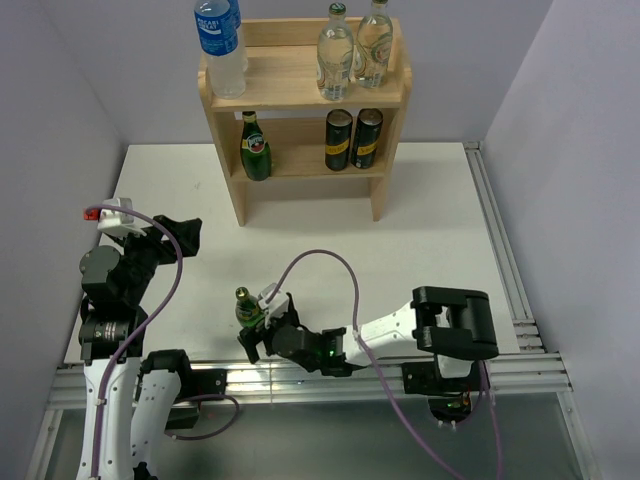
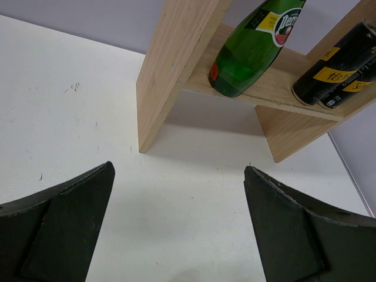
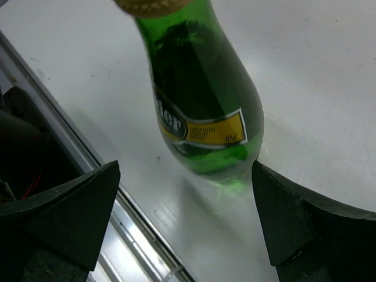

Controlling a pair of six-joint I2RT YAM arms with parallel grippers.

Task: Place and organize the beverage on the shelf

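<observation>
The right arm (image 1: 390, 330) was stretched low and leftward along the near edge of the table (image 1: 440, 230). The right gripper (image 3: 185, 170) was spread and nearing an upright green bottle (image 3: 200, 100) standing there; whether one finger touched the glass could not be told. The left arm (image 1: 120, 290) was folded up at the left, and the left gripper (image 2: 179, 170) was spread and empty, faced toward the shelf (image 2: 167, 70). The bottle's cap was cut off in the right wrist view. The shelved bottle (image 2: 252, 47) and cans (image 2: 335, 67) were cropped in the left wrist view.
</observation>
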